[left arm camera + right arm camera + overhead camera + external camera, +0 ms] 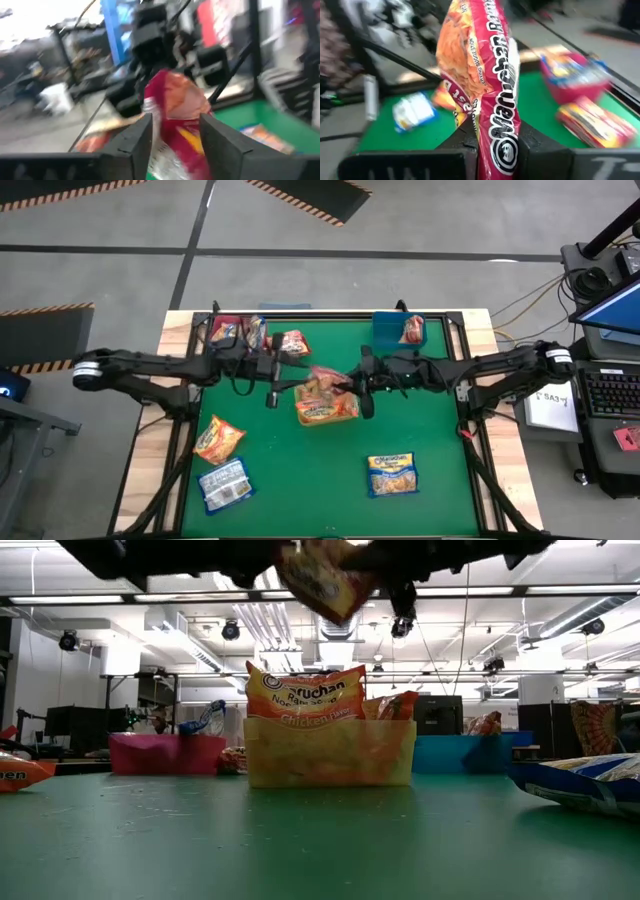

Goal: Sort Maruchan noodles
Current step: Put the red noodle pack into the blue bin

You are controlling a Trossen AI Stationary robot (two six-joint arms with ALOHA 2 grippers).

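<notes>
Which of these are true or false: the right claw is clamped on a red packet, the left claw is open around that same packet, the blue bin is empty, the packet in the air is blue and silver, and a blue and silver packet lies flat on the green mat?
1. The right claw is clamped on a red packet. True.
2. The left claw stands open with that packet between its fingers. True.
3. The blue bin is empty. False: a red packet sits in it.
4. The lifted packet is blue and silver. False: it is red and orange.
5. A blue and silver packet lies flat on the green mat. True.
</notes>
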